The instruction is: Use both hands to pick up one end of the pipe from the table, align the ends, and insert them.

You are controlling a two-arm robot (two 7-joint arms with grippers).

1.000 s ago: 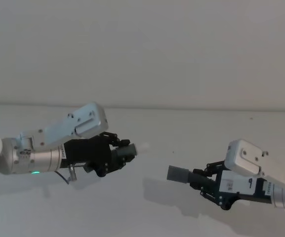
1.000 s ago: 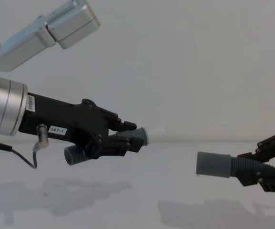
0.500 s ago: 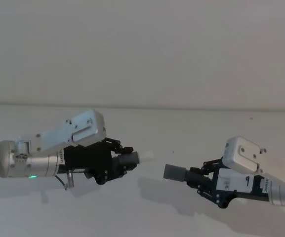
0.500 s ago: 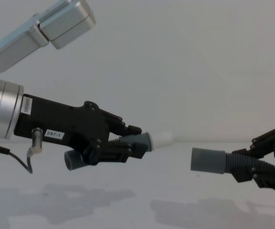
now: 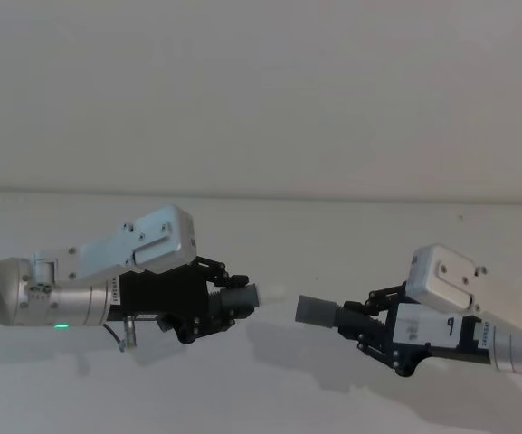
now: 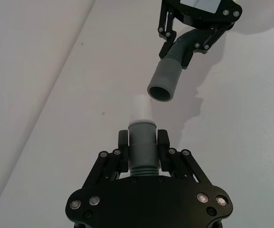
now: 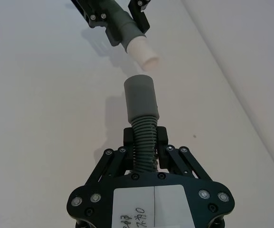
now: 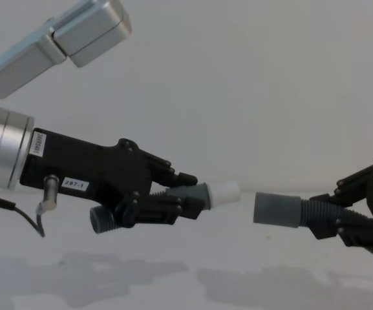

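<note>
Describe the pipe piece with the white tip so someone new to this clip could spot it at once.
Start at the left gripper, the black one on the silver wrist, held above the white table. Clamped in its fingers is a short dark-grey pipe piece pointing toward the right gripper. Unlike the other piece, whose end is an open grey collar, this one ends in a short white tip.

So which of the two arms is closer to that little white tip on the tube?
The left. Its end effector grips the pipe piece that carries the white tip. The right end effector holds the other piece across a small gap.
</note>
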